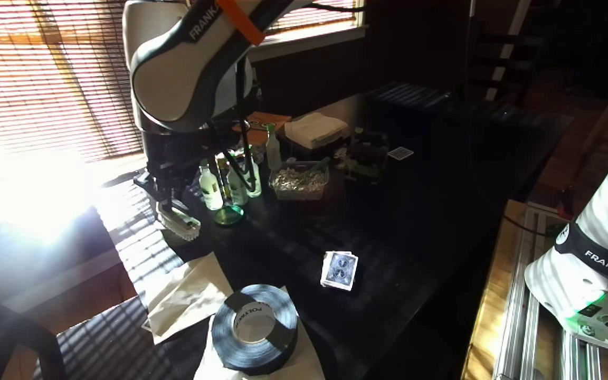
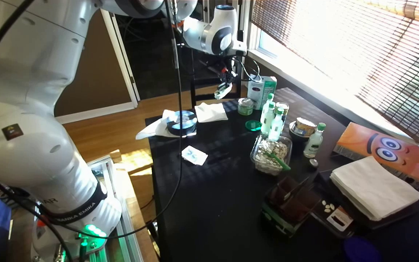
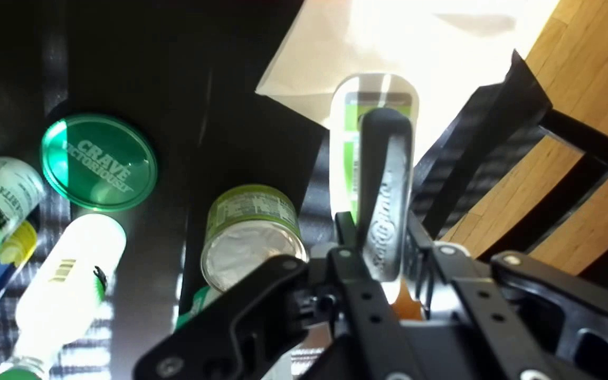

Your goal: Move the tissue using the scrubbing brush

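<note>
The tissue is a pale, creased paper sheet near the table's end in an exterior view (image 1: 190,298) and an exterior view (image 2: 211,112). In the wrist view the tissue (image 3: 304,71) is bright with sun, partly hidden behind the brush. The scrubbing brush (image 1: 180,222) is white with bristles below; its dark handle (image 3: 386,200) stands between the fingers. My gripper (image 3: 383,229) is shut on this handle. In an exterior view the gripper (image 2: 227,80) holds the brush (image 2: 223,91) in the air, apart from the tissue and above table level.
A tape roll (image 1: 230,345) lies on another paper beside the tissue. A can (image 3: 254,232), a green lid (image 3: 98,161) and several bottles (image 2: 266,118) stand near the gripper. A card deck (image 1: 340,272) and a clear tub (image 2: 254,156) are on the table (image 2: 216,203).
</note>
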`<state>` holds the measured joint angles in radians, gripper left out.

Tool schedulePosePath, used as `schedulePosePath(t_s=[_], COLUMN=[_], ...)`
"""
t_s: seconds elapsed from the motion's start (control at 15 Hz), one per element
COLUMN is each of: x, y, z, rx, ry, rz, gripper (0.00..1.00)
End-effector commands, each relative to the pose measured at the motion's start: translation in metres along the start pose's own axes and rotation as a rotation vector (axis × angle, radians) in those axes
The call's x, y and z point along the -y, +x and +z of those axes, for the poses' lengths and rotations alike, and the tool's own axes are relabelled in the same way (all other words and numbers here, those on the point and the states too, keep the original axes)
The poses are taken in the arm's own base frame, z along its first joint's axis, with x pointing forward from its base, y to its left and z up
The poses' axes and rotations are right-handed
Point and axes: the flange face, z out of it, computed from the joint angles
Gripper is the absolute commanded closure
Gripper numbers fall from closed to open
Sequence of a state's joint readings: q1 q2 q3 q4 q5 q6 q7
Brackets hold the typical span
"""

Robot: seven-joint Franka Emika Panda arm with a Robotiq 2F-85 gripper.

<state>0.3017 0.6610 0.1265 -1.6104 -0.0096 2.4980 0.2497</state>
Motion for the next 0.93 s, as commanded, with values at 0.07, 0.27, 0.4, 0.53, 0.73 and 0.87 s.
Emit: schedulePosePath(t_s=[0.07, 0.27, 0.4, 0.53, 0.73, 0.87], x=[0.041, 0.053, 0.063, 0.068, 0.071, 0.077], y=[0.035, 0.044, 0.047, 0.046, 0.037, 0.032], z=[0.014, 0.041, 0.053, 0.067, 0.085, 0.093], rx=[-0.082, -0.074, -0.056, -0.005, 0.140, 0.197], ry=[-0.063, -0.057, -0.040, -0.040, -0.052, -0.058], rz=[-0.029, -0.048, -0.057, -0.037, -0.008, -0.018], gripper=[0.94, 0.94, 0.94, 0.94, 0.94, 0.94])
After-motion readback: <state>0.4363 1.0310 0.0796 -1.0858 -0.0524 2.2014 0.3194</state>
